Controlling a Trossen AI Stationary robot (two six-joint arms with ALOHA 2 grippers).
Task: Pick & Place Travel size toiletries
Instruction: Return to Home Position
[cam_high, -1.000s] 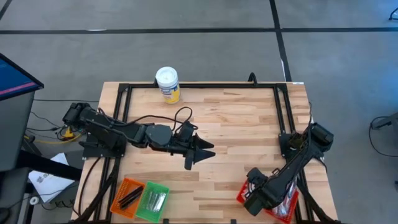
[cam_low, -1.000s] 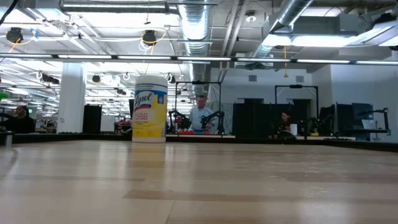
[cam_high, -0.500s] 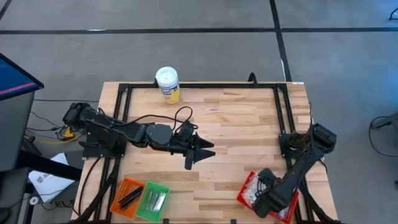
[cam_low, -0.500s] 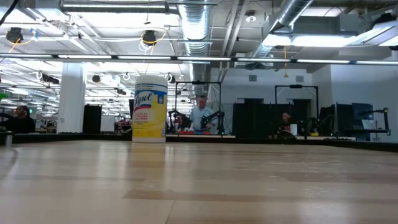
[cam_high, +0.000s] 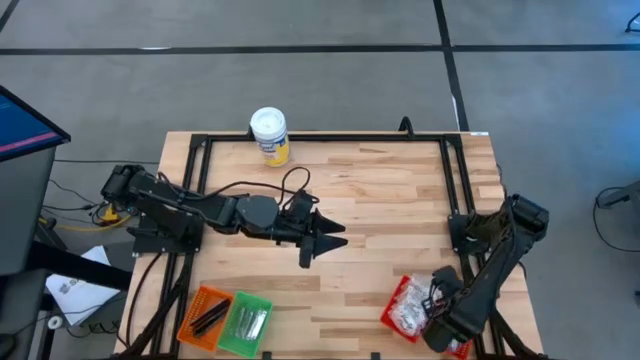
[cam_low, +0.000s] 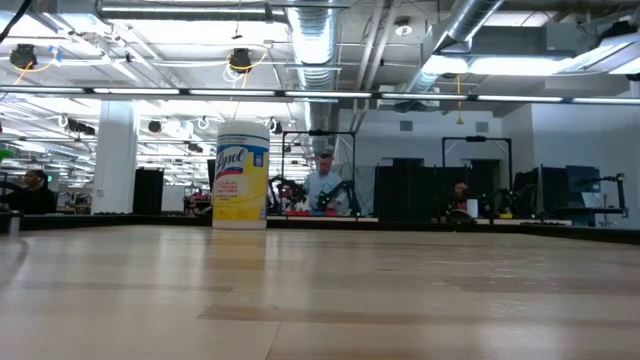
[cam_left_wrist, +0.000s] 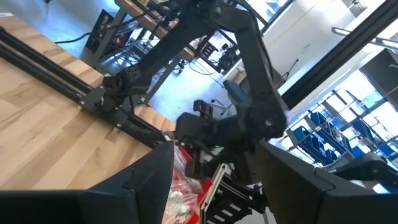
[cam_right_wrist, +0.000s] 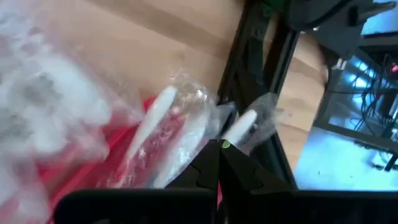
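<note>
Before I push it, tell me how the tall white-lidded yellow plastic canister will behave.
The white-lidded yellow canister stands upright, taller than wide, so a high push would probably tip it. On its side, the round body would likely roll.

table (cam_high: 380, 200): matt pale wood | toiletries (cam_right_wrist: 157, 119): glossy clear crinkled plastic wrap

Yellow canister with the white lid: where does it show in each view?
High view: yellow canister upright at the table's far edge, left of middle.
Low view: yellow canister standing left of middle, at the far edge.
Left wrist view: not in it.
Right wrist view: not in it.
Shared landmark: the wooden table.
</note>
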